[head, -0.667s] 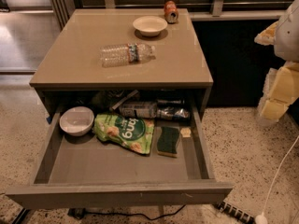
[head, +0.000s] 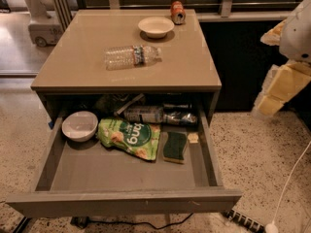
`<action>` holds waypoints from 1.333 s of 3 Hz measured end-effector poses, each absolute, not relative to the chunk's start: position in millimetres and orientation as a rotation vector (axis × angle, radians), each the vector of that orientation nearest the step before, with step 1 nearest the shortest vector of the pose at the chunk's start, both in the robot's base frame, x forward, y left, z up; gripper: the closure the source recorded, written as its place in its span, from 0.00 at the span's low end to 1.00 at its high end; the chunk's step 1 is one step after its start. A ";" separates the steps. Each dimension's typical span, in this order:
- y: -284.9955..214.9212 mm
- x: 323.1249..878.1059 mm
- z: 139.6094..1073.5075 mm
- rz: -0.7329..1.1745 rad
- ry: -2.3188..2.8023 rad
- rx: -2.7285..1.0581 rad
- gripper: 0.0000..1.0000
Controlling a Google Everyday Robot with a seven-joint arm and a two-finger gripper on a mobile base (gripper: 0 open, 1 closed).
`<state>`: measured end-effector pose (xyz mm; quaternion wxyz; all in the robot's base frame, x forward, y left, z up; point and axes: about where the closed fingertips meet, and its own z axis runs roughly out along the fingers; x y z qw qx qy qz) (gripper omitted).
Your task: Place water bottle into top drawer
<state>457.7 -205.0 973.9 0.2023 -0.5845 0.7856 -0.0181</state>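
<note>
The water bottle [head: 132, 56] lies on its side in the middle of the tan tabletop [head: 73, 64], white cap pointing right. The top drawer [head: 121, 202] is pulled wide open below it. Inside are a white bowl [head: 79, 125], a green snack bag [head: 130, 138], a green sponge [head: 175, 146] and a darker bottle [head: 160, 115] at the back. My gripper [head: 266, 107], on the white and yellow arm, hangs at the right edge. It is beside the table, well above tabletop height, well away from the bottle.
A white bowl [head: 155, 26] and an orange soda can [head: 178, 12] stand at the back of the tabletop. A power strip [head: 243, 220] and a white cable [head: 291, 178] lie on the speckled floor at the right. A dark cabinet is behind the arm.
The arm has edged slightly left toward the table. The bottle and the drawer have not moved.
</note>
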 end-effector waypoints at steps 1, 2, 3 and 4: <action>-172.4 504.1 971.3 -0.022 2.128 -1.591 0.00; -172.8 504.2 969.9 -0.017 2.131 -1.586 0.00; -146.3 531.4 958.6 0.075 2.089 -1.593 0.00; -95.3 569.3 950.8 0.159 2.007 -1.667 0.00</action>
